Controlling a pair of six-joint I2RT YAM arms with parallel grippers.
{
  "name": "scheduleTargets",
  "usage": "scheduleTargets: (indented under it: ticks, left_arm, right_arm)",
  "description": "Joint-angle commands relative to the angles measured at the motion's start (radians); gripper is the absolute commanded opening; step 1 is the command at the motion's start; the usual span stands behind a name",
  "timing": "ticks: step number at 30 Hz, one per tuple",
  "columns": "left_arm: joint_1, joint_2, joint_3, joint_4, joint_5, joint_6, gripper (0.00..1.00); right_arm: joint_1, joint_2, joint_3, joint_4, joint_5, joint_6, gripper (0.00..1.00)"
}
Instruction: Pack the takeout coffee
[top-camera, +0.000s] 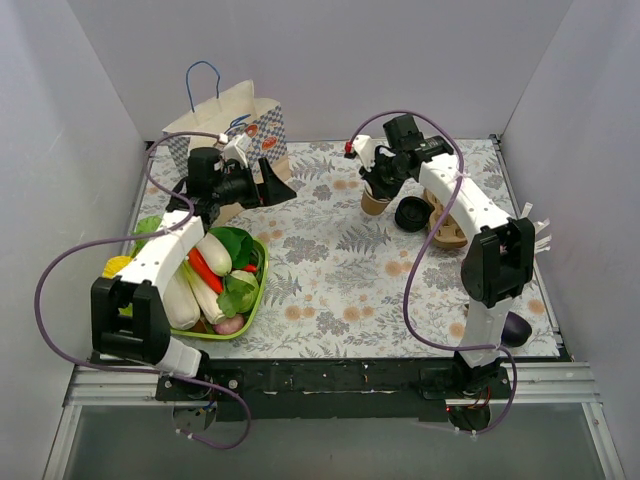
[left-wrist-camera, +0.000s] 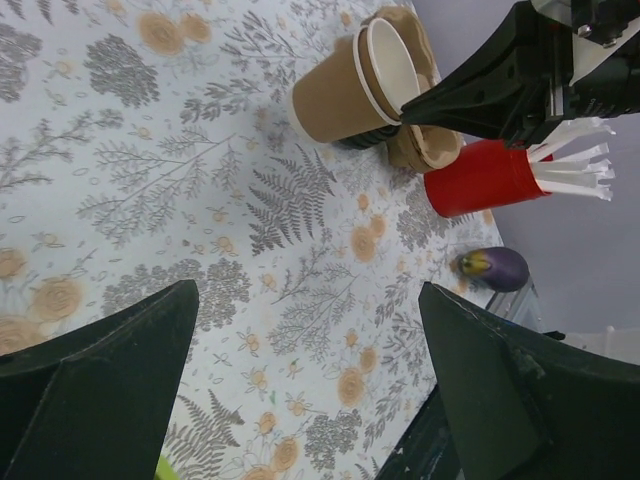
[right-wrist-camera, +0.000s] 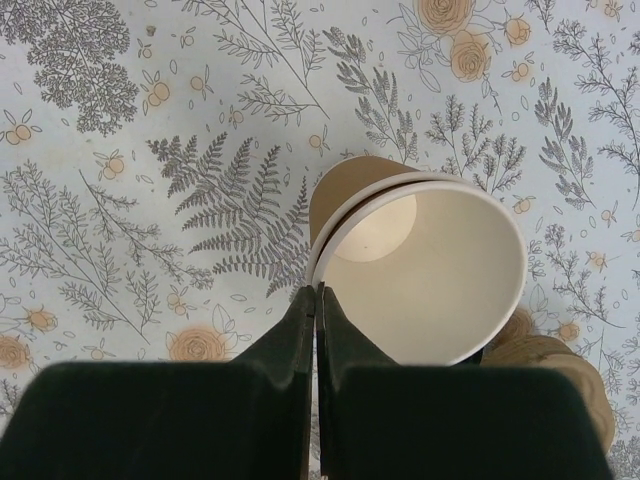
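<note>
The takeout coffee cup (top-camera: 376, 203) is tan kraft with a white inside and stands open and tilted on the floral mat. It looks like two nested cups, seen in the left wrist view (left-wrist-camera: 330, 95) and the right wrist view (right-wrist-camera: 440, 270). Its round black lid (top-camera: 412, 213) lies on the mat just right of it. My right gripper (right-wrist-camera: 317, 292) is shut, pinching the inner cup's white rim; it also shows from above (top-camera: 382, 183). My left gripper (left-wrist-camera: 308, 290) is open and empty, held above the mat far left of the cup (top-camera: 275, 186).
A brown cardboard cup carrier (top-camera: 450, 232) lies right of the lid. A red cup of white sticks (left-wrist-camera: 480, 178) and a purple eggplant (left-wrist-camera: 495, 268) sit at the right edge. A white paper bag (top-camera: 230, 120) stands back left. A green basket (top-camera: 258, 290) of vegetables sits front left.
</note>
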Motion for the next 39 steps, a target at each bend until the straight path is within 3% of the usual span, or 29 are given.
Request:
scheduleTargets:
  ticks: [1, 4, 6, 9, 13, 22, 39]
  left_arm:
    - [-0.083, 0.071, 0.054, 0.045, 0.006, -0.073, 0.93]
    - [-0.141, 0.156, 0.085, 0.063, 0.009, -0.103, 0.93]
    - [-0.17, 0.223, 0.106, 0.071, 0.003, -0.105, 0.92]
    - [-0.209, 0.313, 0.148, 0.077, -0.014, -0.122, 0.91]
    - [-0.218, 0.407, 0.197, 0.132, 0.014, -0.183, 0.91]
    - [-0.227, 0.579, 0.24, 0.325, 0.118, -0.367, 0.98]
    - [-0.246, 0.729, 0.26, 0.592, 0.218, -0.636, 0.98]
  right_arm:
    - [0.013, -0.017, 0.007, 0.003, -0.004, -0.029, 0.01]
    - [-0.021, 0.013, 0.068, -0.059, -0.088, 0.031, 0.01]
    - [0.034, 0.024, 0.064, -0.066, 0.002, -0.039, 0.01]
    - [0.012, 0.033, 0.096, -0.049, -0.029, 0.034, 0.01]
    - [0.013, 0.07, 0.142, -0.12, -0.041, 0.014, 0.01]
    - [0.028, 0.038, 0.041, -0.068, 0.012, 0.049, 0.01]
    - [0.03, 0.115, 0.144, -0.092, 0.001, 0.102, 0.01]
